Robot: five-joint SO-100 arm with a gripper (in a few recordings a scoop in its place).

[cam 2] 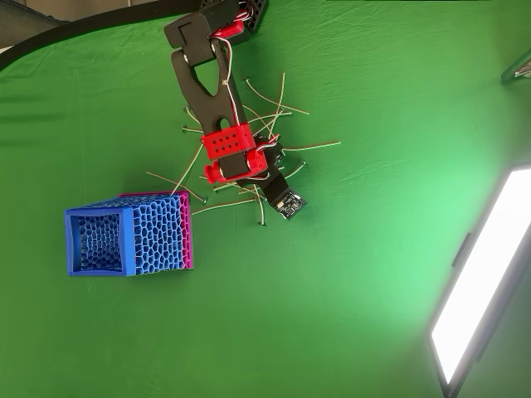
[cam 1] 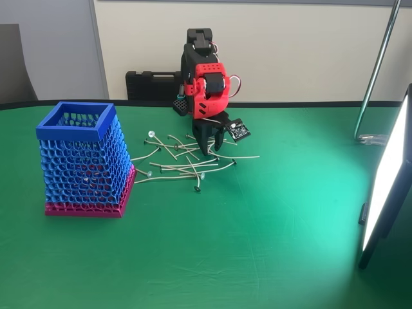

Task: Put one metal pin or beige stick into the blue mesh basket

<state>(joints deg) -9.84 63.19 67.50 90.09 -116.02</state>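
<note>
The tall tapered blue lattice basket with a magenta-pink base [cam 1: 85, 161] is standing upright toward the left side of the green felt-covered surface [cam 1: 270, 244] in the fixed view, well in from the edges. Just beside its base, a loose scatter of thin beige sticks and metal-headed pins [cam 1: 183, 164] is lying flat, spreading toward the back edge. The red-and-black arm's tool [cam 1: 210, 145] is pointing down into this scatter, its dark fingers [cam 1: 205, 143] standing a little apart and tips reaching the surface; I cannot tell whether a stick is lying between them.

As a judgement, the task is sitting at its start: nothing long is showing inside the basket, and grasping, lifting, carrying over the rim and releasing are all remaining.

The overhead view is looking straight into the basket's open square mouth [cam 2: 98, 240], which the fixed view is showing only obliquely. There the arm is covering the tool tips, while the fixed view is showing them from the front.
</note>
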